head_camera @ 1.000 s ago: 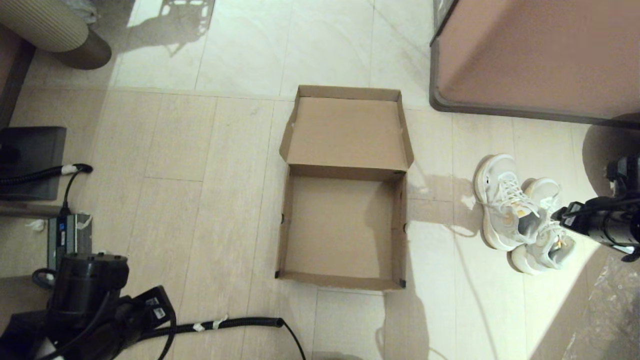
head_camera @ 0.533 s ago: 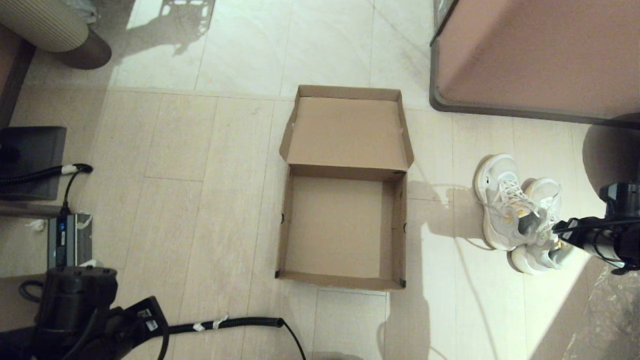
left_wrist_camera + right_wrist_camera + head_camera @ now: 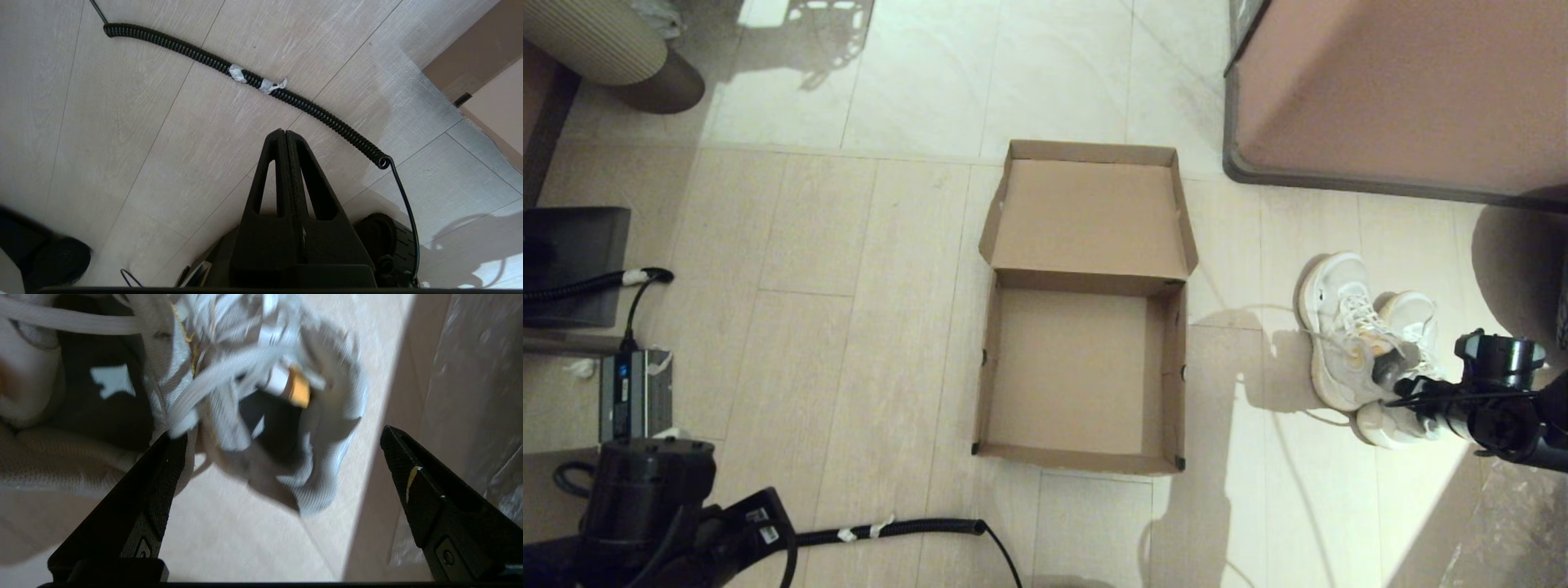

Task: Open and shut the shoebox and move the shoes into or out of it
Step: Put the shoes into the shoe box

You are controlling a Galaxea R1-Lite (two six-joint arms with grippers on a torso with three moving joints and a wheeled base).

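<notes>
The shoebox [image 3: 1082, 371] sits open and empty on the floor [image 3: 849, 327], lid folded back. Well to its right, the shoes [image 3: 1368, 351] stand side by side. The right gripper [image 3: 278, 449] hovers over the nearer shoe's heel, fingers spread wide. The left gripper [image 3: 285, 136] is parked low on the left, fingers pressed together.

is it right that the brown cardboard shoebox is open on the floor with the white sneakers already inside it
Not quite. The brown cardboard shoebox is open on the floor, lid flap folded back, but it is empty. The white lace-up sneakers stand on the floor beside it, on the robot's right, as the head view shows. The right gripper is open at the nearer sneaker; the left gripper is shut, parked low left.
</notes>
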